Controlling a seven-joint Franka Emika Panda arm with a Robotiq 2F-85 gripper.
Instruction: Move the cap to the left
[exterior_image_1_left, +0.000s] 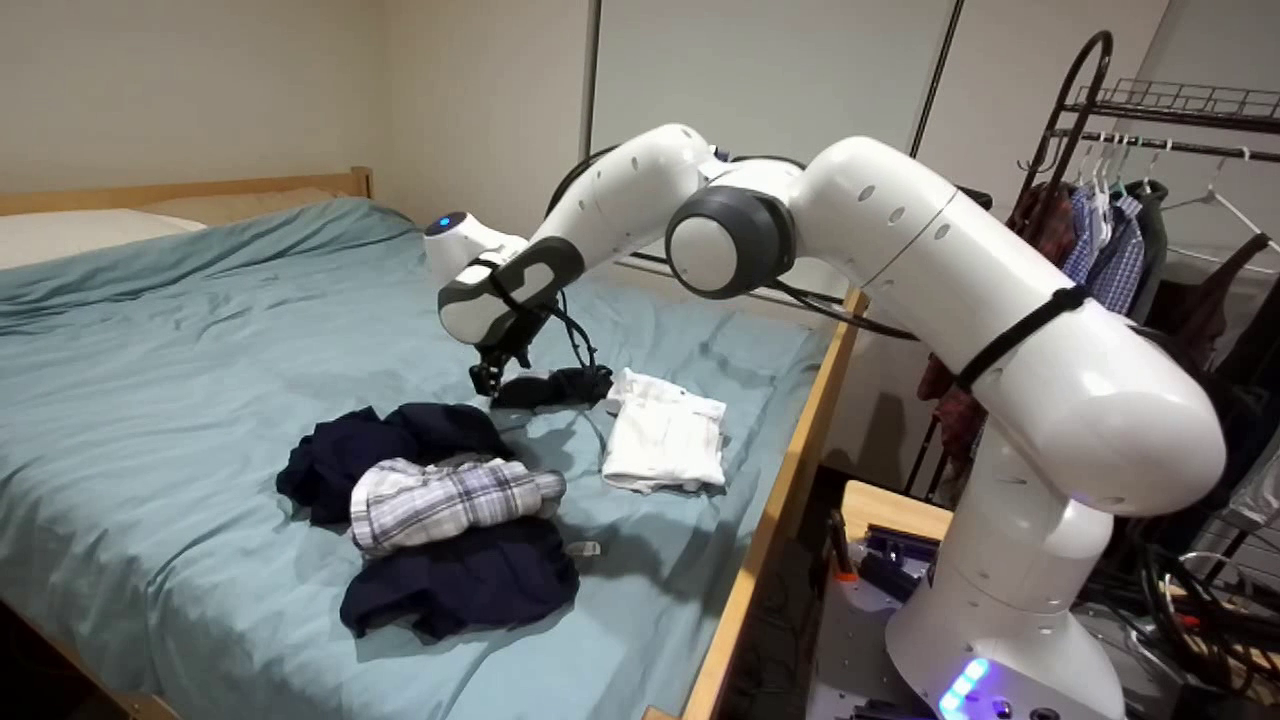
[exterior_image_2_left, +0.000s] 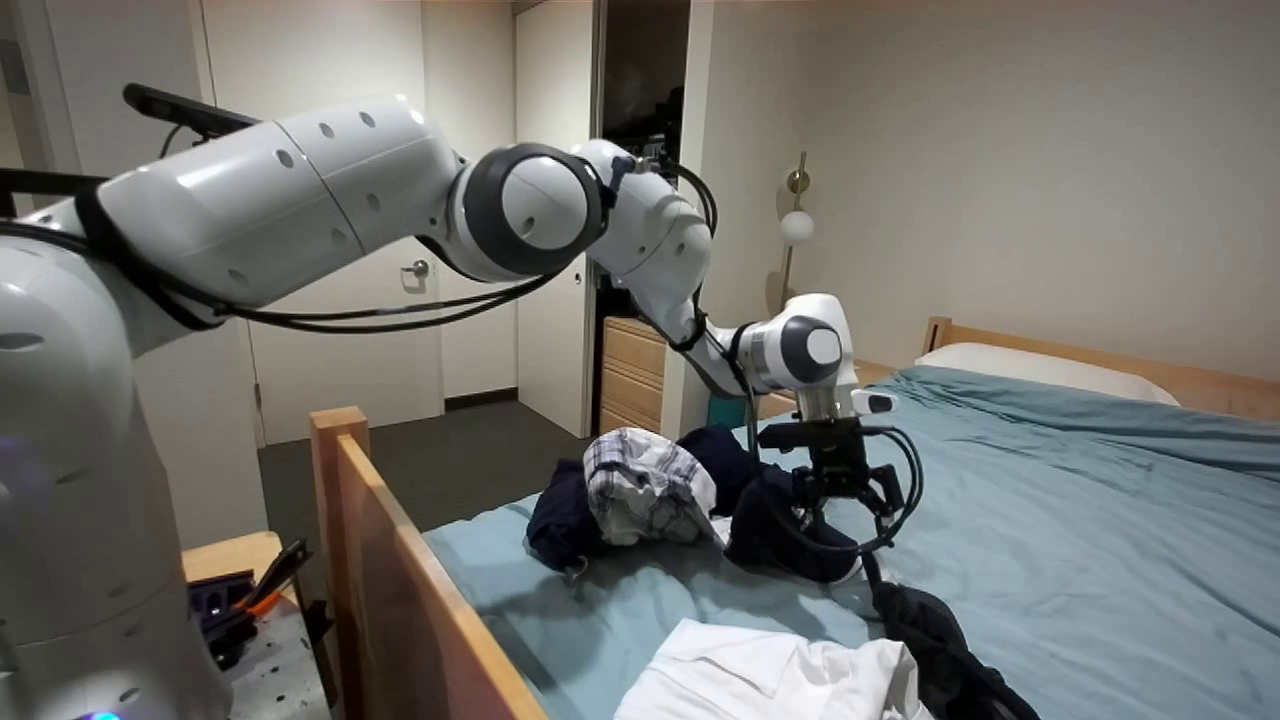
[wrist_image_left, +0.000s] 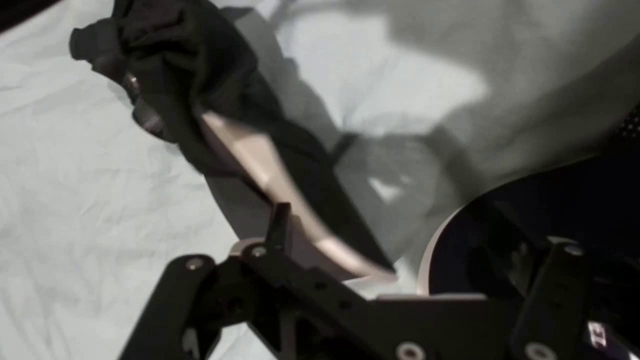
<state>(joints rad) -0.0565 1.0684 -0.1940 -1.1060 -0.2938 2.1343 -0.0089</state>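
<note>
Grasping the cap (exterior_image_1_left: 550, 390) seems the step in hand, not yet made. Cap lies just beside the white folded cloth (exterior_image_1_left: 665, 435); contact unclear. Gripper (exterior_image_2_left: 850, 520) spread, pinching nothing, near the cap's end away from that cloth. Next likely calls for straddling that end, pinching, carrying the cap left.

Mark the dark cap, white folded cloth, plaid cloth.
Dark cap (exterior_image_1_left: 556, 389), in an exterior view: middle of its black fabric.
White folded cloth (exterior_image_1_left: 664, 437), in an exterior view: its top face.
Plaid cloth (exterior_image_2_left: 648, 490), in an exterior view: middle of its checked side.
</note>
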